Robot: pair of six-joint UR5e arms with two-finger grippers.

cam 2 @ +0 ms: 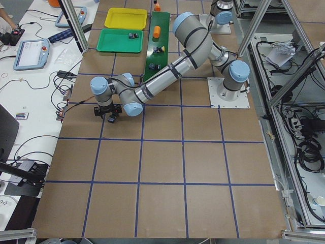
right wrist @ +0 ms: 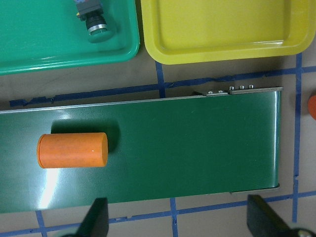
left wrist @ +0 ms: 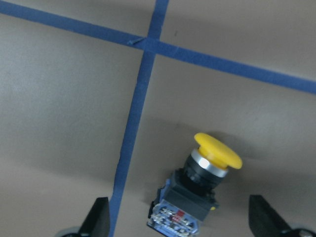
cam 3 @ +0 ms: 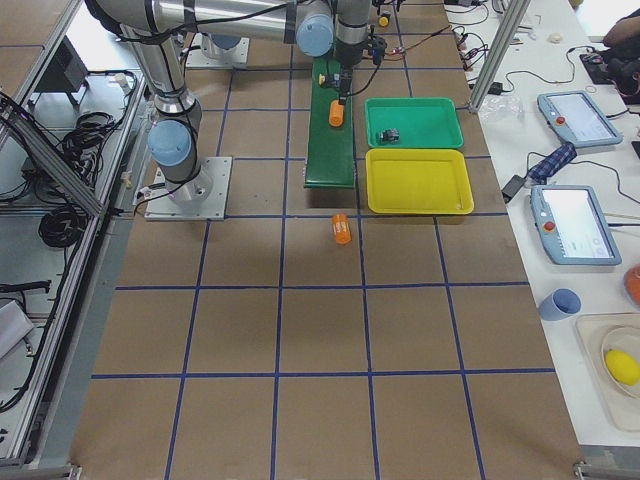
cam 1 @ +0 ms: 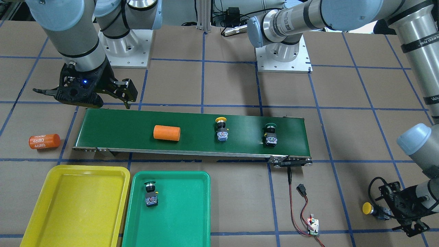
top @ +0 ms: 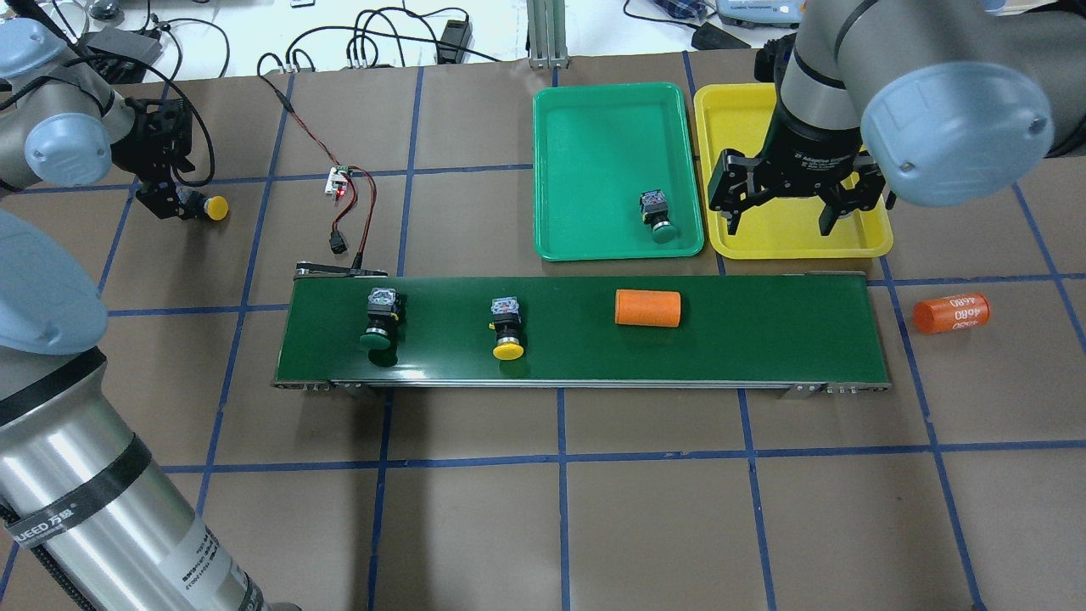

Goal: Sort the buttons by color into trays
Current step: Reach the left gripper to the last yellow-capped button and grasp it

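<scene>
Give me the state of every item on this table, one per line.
Left gripper: open, astride the yellow-capped push-button switch on the table.
Right gripper: open, empty.
Yellow-capped button on dark-green conveyor belt: on its side, unsorted.
Green-capped button on belt: unsorted.
Second green-capped button in green plastic tray: sorted.
Yellow plastic tray: empty.
Orange cylinders: one on belt, one on table.

light: bright, even | shadows: soft, short | glare: pale sheen on conveyor belt (right wrist: 173, 148) | focus: sharp

Overhead and front cameras oppose each other over the conveyor belt (cam 1: 116, 130), with 2 far end cameras and 2 close wrist cameras facing down.
</scene>
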